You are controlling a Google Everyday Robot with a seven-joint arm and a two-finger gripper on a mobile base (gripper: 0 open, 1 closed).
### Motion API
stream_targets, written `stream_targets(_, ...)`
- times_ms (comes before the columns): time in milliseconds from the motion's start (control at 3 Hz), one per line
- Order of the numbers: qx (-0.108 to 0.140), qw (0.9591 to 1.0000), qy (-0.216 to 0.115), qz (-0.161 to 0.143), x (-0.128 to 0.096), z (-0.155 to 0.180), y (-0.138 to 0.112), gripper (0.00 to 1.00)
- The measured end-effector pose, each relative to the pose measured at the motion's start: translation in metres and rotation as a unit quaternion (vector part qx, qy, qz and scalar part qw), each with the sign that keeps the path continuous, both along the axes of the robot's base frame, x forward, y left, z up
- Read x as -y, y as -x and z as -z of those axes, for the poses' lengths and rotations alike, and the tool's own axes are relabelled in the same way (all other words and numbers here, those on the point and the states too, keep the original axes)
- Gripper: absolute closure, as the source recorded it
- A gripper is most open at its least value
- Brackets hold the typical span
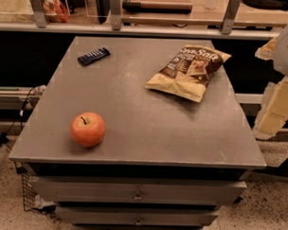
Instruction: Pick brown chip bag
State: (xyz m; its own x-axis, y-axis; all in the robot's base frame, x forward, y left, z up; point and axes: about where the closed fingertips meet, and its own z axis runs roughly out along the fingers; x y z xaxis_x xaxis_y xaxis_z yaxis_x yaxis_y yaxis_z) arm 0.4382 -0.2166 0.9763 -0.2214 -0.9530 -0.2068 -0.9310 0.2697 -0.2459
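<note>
We judge that the task is at its beginning. The brown chip bag (189, 71) lies flat on the grey table (148, 136), at about 1 o'clock from the table's centre, and nothing touches it. The gripper (277, 105) is at the right edge of the view, near 4 o'clock from the bag and well apart from it. It does not hold the bag; how far open it is, we cannot tell. Reach, grasp and lift are all left to do.

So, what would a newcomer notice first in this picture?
Probably the red apple at the front left of the grey table, then the chip bag lying at the back right. A dark bar sits back left, and the gripper is beyond the table's right edge, apart from the bag.
</note>
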Motion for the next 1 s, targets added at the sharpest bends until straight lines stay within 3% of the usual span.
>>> stream_targets(333,0.005,1.0000,-0.001,-0.001,-0.001,-0.001,-0.001,0.00)
stream_targets(667,0.028,0.9995,-0.017,-0.003,0.001,0.002,-0.015,0.00)
stream_targets(1000,0.068,0.9951,-0.070,0.010,0.007,0.012,-0.066,0.00)
